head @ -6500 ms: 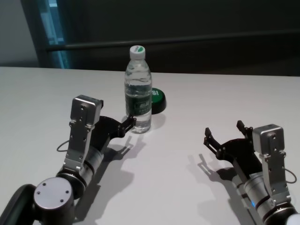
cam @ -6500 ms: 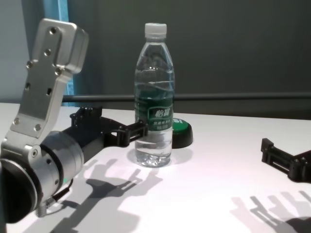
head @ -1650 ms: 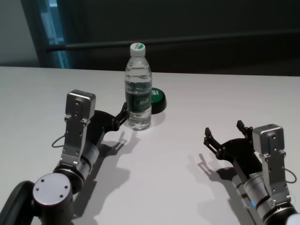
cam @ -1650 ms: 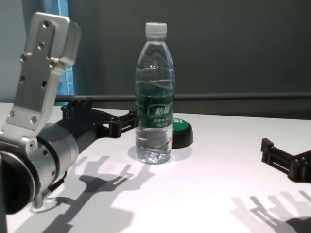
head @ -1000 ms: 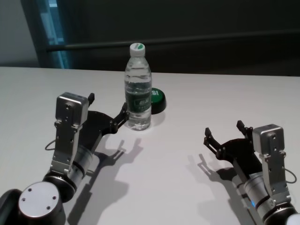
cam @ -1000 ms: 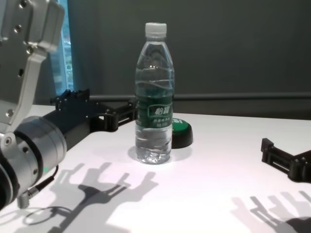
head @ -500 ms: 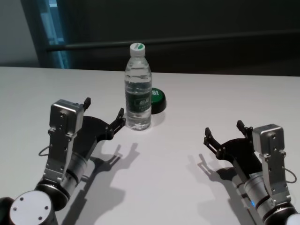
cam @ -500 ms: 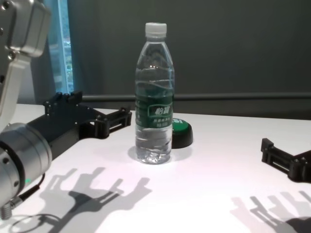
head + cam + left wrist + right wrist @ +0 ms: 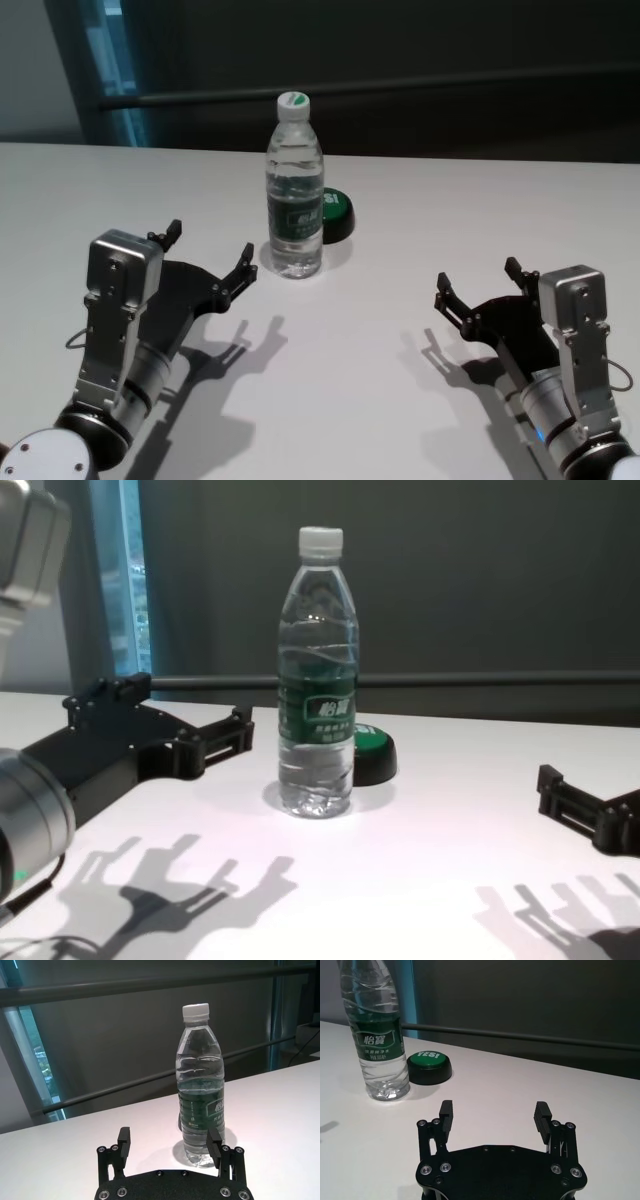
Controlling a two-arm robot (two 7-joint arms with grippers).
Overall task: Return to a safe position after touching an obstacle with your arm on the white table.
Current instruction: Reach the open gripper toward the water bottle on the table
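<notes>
Left gripper (image 9: 207, 257), jaws wide, hangs clear left of the upright bottle (image 9: 294, 192) — retreat seemingly nearly done — right gripper (image 9: 478, 285) parked, open, above the table (image 9: 400, 215).

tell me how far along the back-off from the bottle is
Done: the left gripper, open, is clear of the water bottle, which stands upright on the white table. In hand: nothing gripped. Left: possibly retracting further. The right gripper sits parked, open.

we see silver arms with round joints and thin grey cables; the left gripper (image 9: 207, 256) and right gripper (image 9: 478, 281) are black, screw-studded forks.
</notes>
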